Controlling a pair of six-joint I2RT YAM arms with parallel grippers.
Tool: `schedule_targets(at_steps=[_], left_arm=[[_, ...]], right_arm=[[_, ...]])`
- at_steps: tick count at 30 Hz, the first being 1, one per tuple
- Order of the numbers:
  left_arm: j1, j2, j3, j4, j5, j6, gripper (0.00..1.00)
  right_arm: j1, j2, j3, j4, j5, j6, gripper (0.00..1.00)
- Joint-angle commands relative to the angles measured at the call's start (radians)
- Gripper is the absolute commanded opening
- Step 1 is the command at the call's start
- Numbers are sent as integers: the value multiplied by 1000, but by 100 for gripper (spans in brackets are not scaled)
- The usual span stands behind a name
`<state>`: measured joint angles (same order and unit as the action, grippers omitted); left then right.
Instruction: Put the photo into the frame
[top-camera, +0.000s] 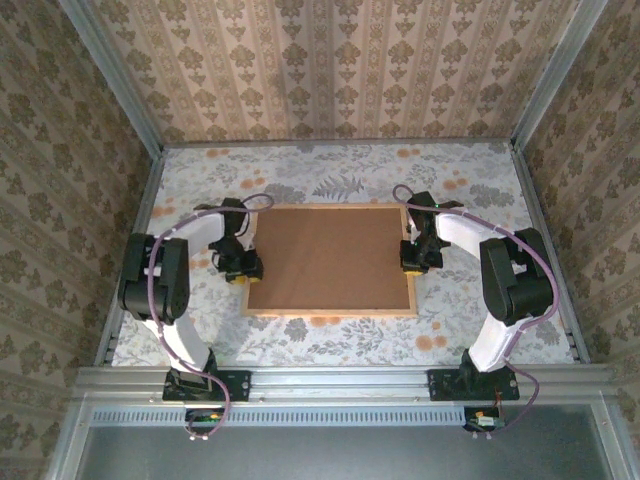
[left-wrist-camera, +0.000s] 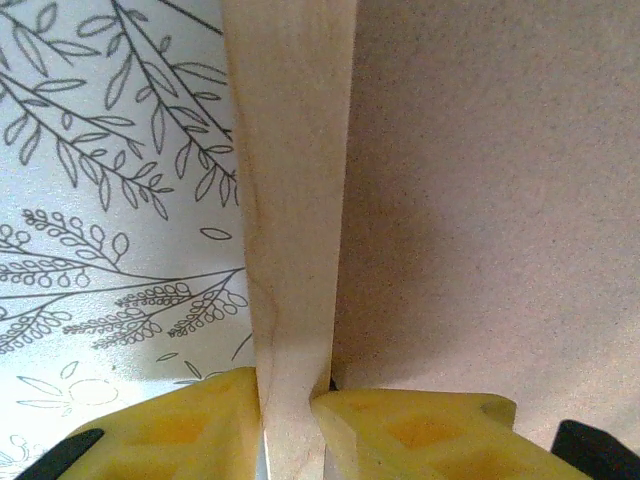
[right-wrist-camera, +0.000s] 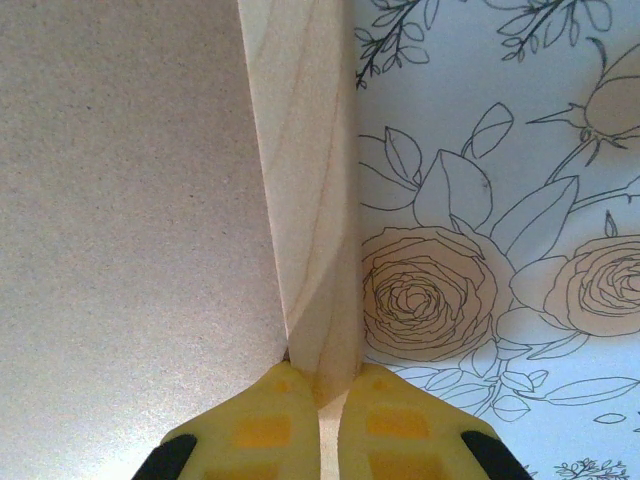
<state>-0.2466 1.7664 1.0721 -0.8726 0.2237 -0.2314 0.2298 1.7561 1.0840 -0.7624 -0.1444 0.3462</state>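
Lying flat at the middle of the table (top-camera: 330, 170), brown board (top-camera: 330, 255) upward: frame (top-camera: 330, 312) of thin pale wood. Straddled at its left rail by left gripper (left-wrist-camera: 290, 395), yellow fingers (left-wrist-camera: 200, 420) opening on both sides. Pinched at right rail by right gripper (right-wrist-camera: 322, 390), closed tight on the wood. Flowered cover (left-wrist-camera: 100, 200) underneath

The top camera sits high behind the arms, looking down on the whole desk (top-camera: 330, 165). The wrist cameras look from very close past the left tool (left-wrist-camera: 290, 405) and right tool (right-wrist-camera: 328, 405) at the frame (left-wrist-camera: 295, 200) sides, also seen from above.
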Motion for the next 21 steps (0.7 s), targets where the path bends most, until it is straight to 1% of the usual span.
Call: schedule_targets(at_steps=[1,5,7,9,13,15,21], left_arm=[[-52,75,-7,104,17,10,42],[-63,84,11,103,10,14,43],[-55,82,10,122,49,-8,43],[-42,73,5,154,112,-37,44],[-28,57,5,175,153,-61,45],[-20,42,8,163,143,-59,47],[9,-21,22,63,34,2,51]], right_arm=[[10,20,8,26,14,8,5],[20,27,6,28,11,11,5],[23,26,5,30,9,13,5],[23,26,5,29,9,14,5],[25,25,3,30,9,14,5],[25,25,3,31,7,13,5],[25,25,1,28,17,7,4]])
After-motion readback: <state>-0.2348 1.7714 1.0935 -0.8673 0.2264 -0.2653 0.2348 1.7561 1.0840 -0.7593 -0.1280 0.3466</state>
